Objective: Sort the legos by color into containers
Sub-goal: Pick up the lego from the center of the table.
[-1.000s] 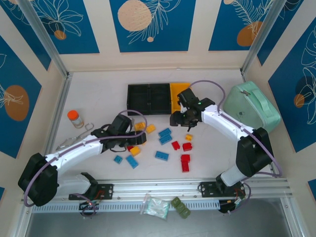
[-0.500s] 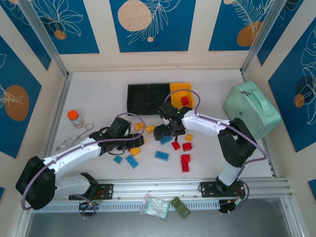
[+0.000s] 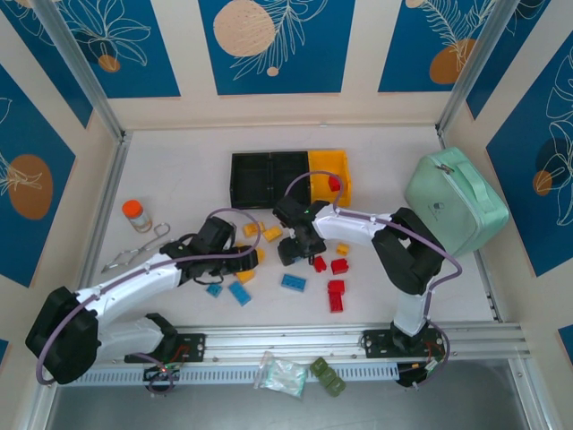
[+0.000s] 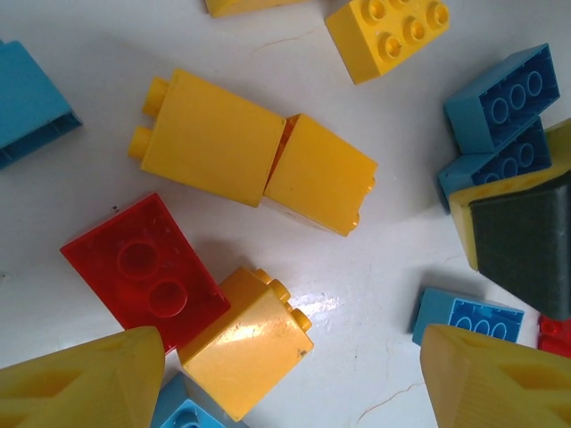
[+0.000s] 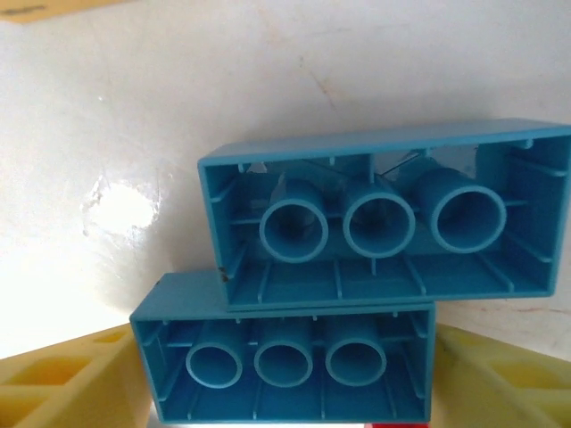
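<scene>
White tabletop (image 3: 179, 170), blue leaf-print panels (image 3: 269, 45) behind, and we work outward from the near rail (image 3: 358, 339).

First up, the left gripper (image 3: 247, 262): jaws well apart, nothing clamped. Its wrist view puts the two yellow fingers (image 4: 80, 383) in the bottom corners. A yellow lego (image 4: 245, 352) lies on its side in the gap, and a red lego (image 4: 143, 267) sits just beside it, by the finger at the lower left of that view. Whether that tip touches the red one, can't call it. Past them, two more yellow legos (image 4: 214, 138) lie end to end, touching. From above, all that is a small cluster half under the wrist.

Now the right gripper (image 3: 290, 253), reaching across to mid-table, close to the left one. The overhead camera gives a black claw head-down over the bricks and hides what's beneath. The right wrist view supplies it. There the fingers (image 5: 62, 383) are partly closed, flush against both short ends of a blue lego (image 5: 285, 361). It's flipped hollow side up, three tubes showing, no table visible between pad and plastic. That's a grip. A second blue lego (image 5: 384, 223), also upside down, lies touching it on the far side.

Loose legos (image 3: 293, 282) in red, blue and yellow are scattered around both claws. Farther back sit the containers (image 3: 235, 179), a joined row of two black bins (image 3: 286, 179) and a yellow bin (image 3: 318, 166). A lone red lego (image 3: 334, 182) lies in the yellow one.
</scene>
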